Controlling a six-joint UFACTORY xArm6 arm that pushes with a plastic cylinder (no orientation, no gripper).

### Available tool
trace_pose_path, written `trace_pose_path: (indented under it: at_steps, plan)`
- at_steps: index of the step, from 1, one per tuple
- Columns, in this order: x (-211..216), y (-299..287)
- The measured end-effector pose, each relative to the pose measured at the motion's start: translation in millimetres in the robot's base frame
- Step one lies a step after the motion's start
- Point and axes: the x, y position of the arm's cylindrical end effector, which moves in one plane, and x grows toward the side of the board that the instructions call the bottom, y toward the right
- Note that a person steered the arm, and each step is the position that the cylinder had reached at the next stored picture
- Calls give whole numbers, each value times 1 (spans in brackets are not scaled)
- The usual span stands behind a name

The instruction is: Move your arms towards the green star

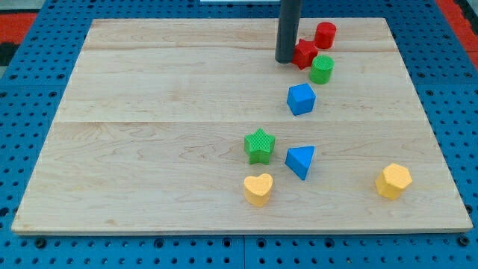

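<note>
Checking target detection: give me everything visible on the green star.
The green star is a small, chunky star-shaped block, matte green, plastic by the look of it, lying flat on the wooden board, below centre. Nothing touches it: the blue triangle sits to its right, the yellow heart below. My tip is low, by the red star.

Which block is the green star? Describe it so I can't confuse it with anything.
On the wooden board, look low and just right of centre. The green star sits there above the yellow heart, left of the blue triangle. The other green block is a cylinder.
</note>
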Motion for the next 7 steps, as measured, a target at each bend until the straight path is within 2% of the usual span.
trace_pose_path:
  at_steps: [3, 7]
  plan:
    - [-41, -93]
    - [-102, -249]
